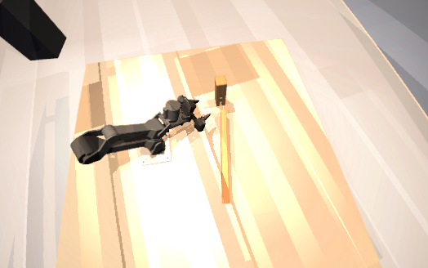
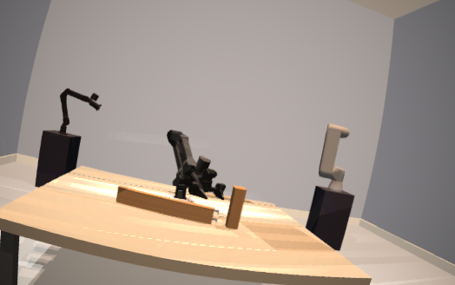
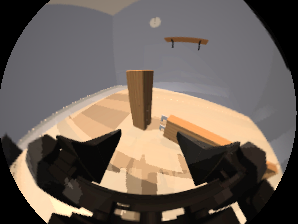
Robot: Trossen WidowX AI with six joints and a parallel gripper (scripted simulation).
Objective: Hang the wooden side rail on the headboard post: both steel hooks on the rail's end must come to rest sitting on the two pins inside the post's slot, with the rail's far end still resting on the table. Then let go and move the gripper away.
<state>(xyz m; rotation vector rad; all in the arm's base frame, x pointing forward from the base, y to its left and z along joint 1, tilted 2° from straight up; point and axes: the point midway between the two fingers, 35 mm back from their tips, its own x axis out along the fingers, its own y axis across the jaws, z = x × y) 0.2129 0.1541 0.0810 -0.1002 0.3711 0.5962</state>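
Grey-walled room; pale wooden table [image 2: 108, 243]. Far left, a black pedestal [image 2: 56, 156] carries a small dark arm. On the table, the wooden side rail [image 2: 165, 204] lies flat, its hooked end just short of the upright headboard post [image 2: 235, 207], not hung. Behind the rail, the gripper [image 1: 200, 111] is low beside the post, jaws wide apart, holding nothing. Right, a beige arm [image 2: 332, 154] on another pedestal.

We cannot make out the two pins inside the dark slot of the upright wooden headboard post [image 1: 220, 91]; from above the slot is a small dark notch. The steel hooks on the long wooden side rail [image 2: 167, 204] show as small silver tabs in the wrist view. In the wrist view, the rail is cut off behind the black gripper [image 3: 149, 145] finger.
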